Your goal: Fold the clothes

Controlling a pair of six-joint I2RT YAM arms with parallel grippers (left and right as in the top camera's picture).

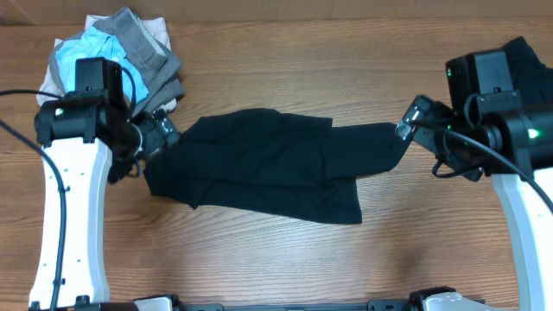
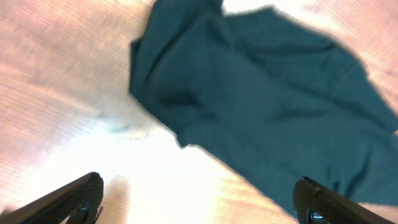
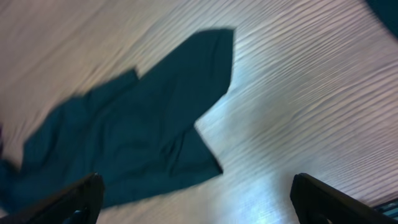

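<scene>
The clothes (image 1: 268,164) are one plain black garment lying crumpled and partly doubled over across the middle of the wooden table, with a sleeve reaching right. My left gripper (image 1: 162,135) hovers at its left edge. In the left wrist view this gripper (image 2: 199,194) is open, with bare table between the fingers and the cloth (image 2: 267,106) just ahead. My right gripper (image 1: 409,119) is by the sleeve's tip. The right wrist view shows it (image 3: 198,191) open and empty above the table, the garment (image 3: 130,137) ahead to its left.
A light-blue, grey and beige bundle (image 1: 121,52) lies at the back left behind the left arm. Another black garment (image 1: 529,53) sits at the back right behind the right arm. Bare wood (image 1: 285,259) runs along the front.
</scene>
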